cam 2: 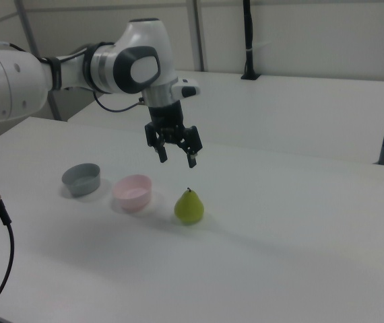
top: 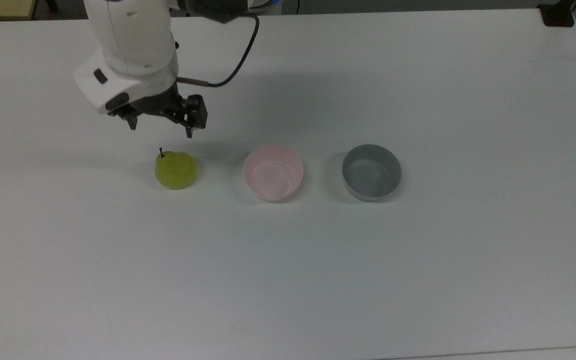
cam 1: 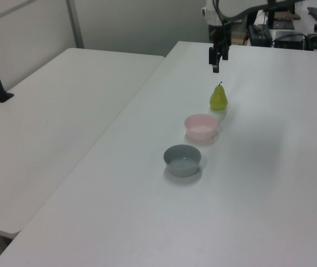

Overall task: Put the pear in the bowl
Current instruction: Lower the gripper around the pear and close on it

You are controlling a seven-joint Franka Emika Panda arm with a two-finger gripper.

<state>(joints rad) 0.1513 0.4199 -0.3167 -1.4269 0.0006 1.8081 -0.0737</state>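
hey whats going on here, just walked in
A robot arm is going for the pear. Its gripper hangs open above the table, close to the pear but not touching it. The pear stands upright at one end of a row, with the empty pink bowl in the middle and a grey bowl at the far end.
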